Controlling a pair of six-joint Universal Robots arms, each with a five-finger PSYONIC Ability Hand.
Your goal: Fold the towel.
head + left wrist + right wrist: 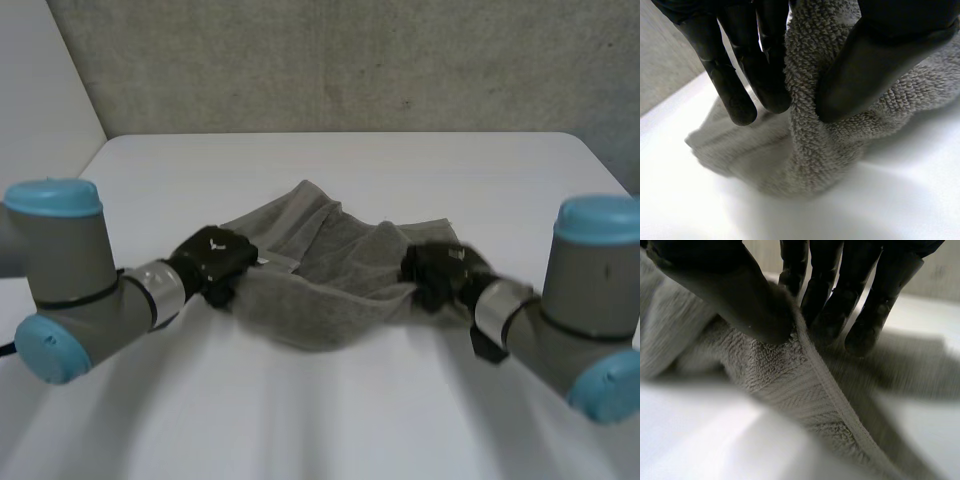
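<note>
A grey towel (320,270) lies bunched in the middle of the white table (330,420), sagging between my two hands. My left hand (212,262) is at the towel's left end; in the left wrist view its thumb (865,75) and fingers (765,75) pinch a fold of the towel (810,140). At the right end, my right hand (440,272) grips the cloth. Its thumb (740,300) presses the hemmed edge of the towel (805,385) against the fingers (830,305) in the right wrist view.
A grey wall (350,60) stands behind the table's far edge. Bare table surface stretches in front of the towel and beyond it.
</note>
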